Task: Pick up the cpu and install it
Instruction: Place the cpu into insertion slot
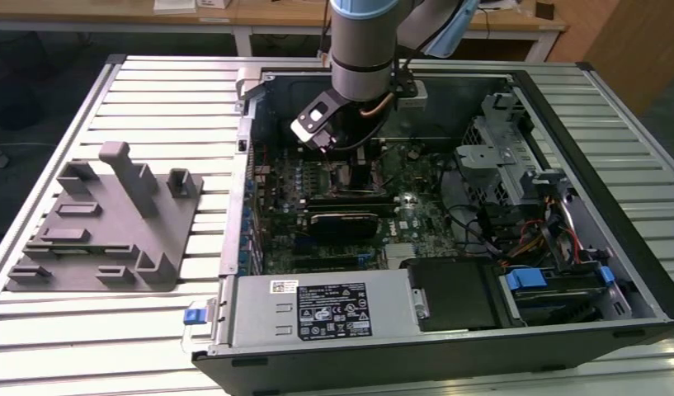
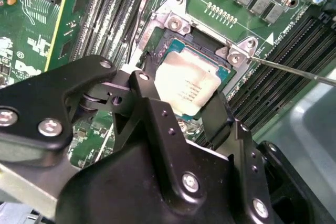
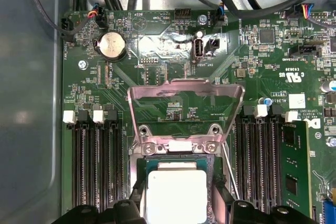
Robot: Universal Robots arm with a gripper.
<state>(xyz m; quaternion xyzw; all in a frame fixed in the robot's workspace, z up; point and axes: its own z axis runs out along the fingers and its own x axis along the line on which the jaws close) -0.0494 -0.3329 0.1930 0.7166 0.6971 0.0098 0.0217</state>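
Silver-topped square cpu with a thin pale rim (image 2: 186, 85), lying flat in the dark socket (image 2: 207, 56) of the green motherboard (image 3: 157, 51). In both wrist views its edges run parallel to the socket's, as seating requires; whether it is fully seated cannot be told. Black jaws are open just outside two opposite edges of the cpu, a placement that leaves its top face bare. A bright steel load plate (image 3: 186, 98) stands hinged upright and a thin steel lever rod (image 2: 294, 69) lies to one side, so the socket is open from above. Black memory slots (image 3: 94, 166) flank it on both sides. In the exterior view the grey-and-blue arm (image 1: 365, 58) reaches straight down into the open black computer case (image 1: 447, 359), laid on its side on the slatted metal desk (image 1: 149, 91), evidently for vertical access. A grey moulded fixture (image 1: 106, 223) sits well apart, toward the exterior view's left.
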